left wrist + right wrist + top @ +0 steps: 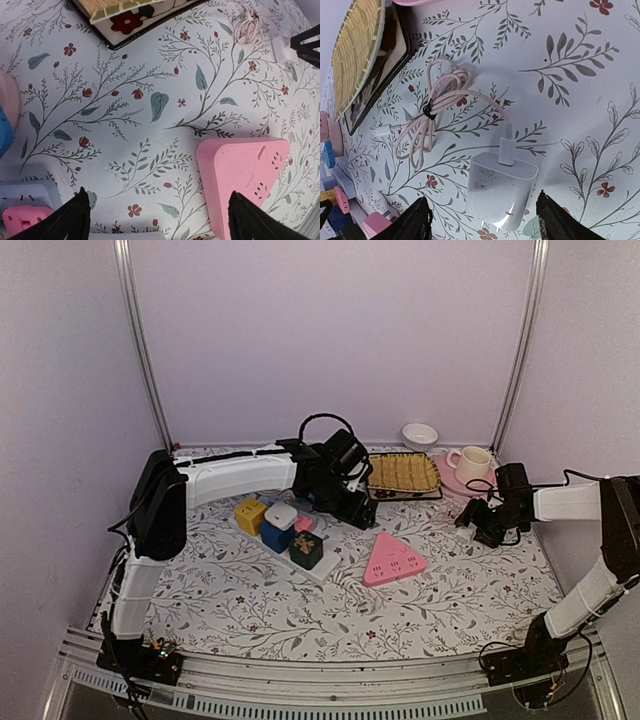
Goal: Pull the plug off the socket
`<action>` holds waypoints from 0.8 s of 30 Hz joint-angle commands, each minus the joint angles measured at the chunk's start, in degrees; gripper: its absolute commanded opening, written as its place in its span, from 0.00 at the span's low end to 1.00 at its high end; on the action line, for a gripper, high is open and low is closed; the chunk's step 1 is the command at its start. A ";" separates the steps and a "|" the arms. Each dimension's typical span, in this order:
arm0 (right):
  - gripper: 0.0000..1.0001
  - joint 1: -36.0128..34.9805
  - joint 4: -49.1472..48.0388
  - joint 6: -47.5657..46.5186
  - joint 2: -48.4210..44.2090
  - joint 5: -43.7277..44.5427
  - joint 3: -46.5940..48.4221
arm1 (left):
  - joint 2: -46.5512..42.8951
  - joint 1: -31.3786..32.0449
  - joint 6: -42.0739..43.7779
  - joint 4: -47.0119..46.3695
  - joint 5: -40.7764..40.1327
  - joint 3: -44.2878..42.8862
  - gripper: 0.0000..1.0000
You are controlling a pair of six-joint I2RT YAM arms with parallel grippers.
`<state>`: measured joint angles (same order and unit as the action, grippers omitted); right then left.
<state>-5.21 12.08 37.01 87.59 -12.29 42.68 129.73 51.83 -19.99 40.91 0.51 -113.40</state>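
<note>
Desk (250,620): floral cloth, bearing everything below.
Pink triangular socket (393,560): flat on the desk, nothing plugged in; just beside the left pincer.
Power strip (30,192): long axis running far-left to near-right, colored cubes (278,523) seated along it.
Pink plug (22,220): judged the task's thing; seated upright in the power strip, just left of the left pincer and outside its spread.
Left pincer (160,220): released, jaws wide, desk, the pink socket's edge and the power strip's white end between them; the nearer arm, probably needing a shift leftward before a straight upward pull.
Right pincer (482,222): released, well apart from the power strip.
White charger (502,192): loose and flat on the desk just ahead of the right pincer, in no socket; cable (427,130) bundled beyond.
</note>
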 commanded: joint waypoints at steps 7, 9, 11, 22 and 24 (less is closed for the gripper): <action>0.79 -0.04 4.37 -3.10 -3.52 2.07 2.25 | -4.59 -0.43 0.41 -2.88 -1.25 1.34 0.96; 0.79 -0.69 5.43 -3.63 -4.79 2.84 2.83 | -5.02 -0.51 0.23 -3.10 -1.58 1.47 0.96; 0.80 -2.67 6.79 -4.23 -6.22 4.46 3.83 | -5.63 -0.63 -0.16 -3.26 -2.17 1.72 0.96; 0.80 -23.26 8.95 -4.72 -5.39 9.55 11.84 | -13.39 -2.94 -4.30 -7.32 -3.29 11.49 0.96; 0.80 -27.60 8.97 -4.72 -2.75 10.61 14.55 | -15.34 -3.55 -4.92 -7.71 -4.10 13.96 0.96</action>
<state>-25.82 20.21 32.53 81.32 -4.58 52.38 119.11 50.19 -22.81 35.44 -2.04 -103.15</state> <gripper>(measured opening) 0.804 0.960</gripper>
